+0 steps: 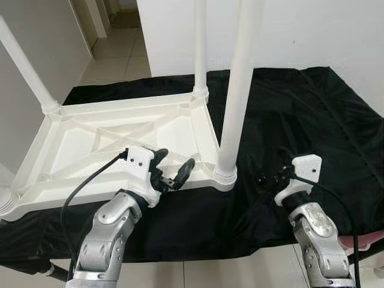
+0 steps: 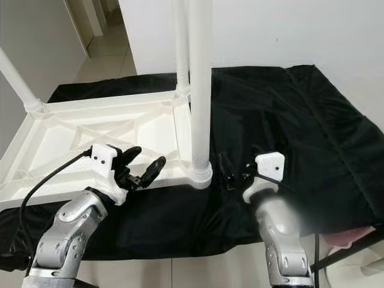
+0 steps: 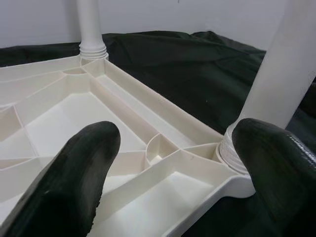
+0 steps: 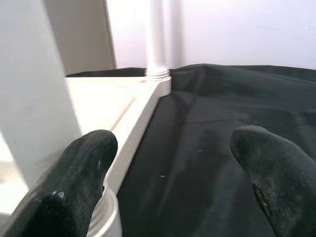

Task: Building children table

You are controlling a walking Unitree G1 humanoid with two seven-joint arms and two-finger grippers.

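Note:
A white plastic children's table [image 1: 84, 135] lies upside down on a black cloth [image 1: 300, 114]. Upright white legs stand in its corners: the near right leg [image 1: 237, 90], the far right leg [image 1: 200, 48] and the far left leg [image 1: 24, 66]. My left gripper [image 1: 174, 171] hovers open over the ribbed underside, just left of the near right leg's socket [image 3: 232, 153], with nothing between its fingers [image 3: 64, 187]. Over the cloth to the right of that leg, my right gripper [image 1: 273, 179] is open and holds nothing; its fingers [image 4: 74, 187] frame only black cloth [image 4: 138, 118].
A white wall [image 1: 300, 30] rises behind the cloth, and a tiled hallway [image 1: 117, 57] opens at the far left. The cloth's front edge [image 1: 210, 255] lies close to me, with floor tiles below it. Something pink [image 1: 360, 243] sits at the lower right.

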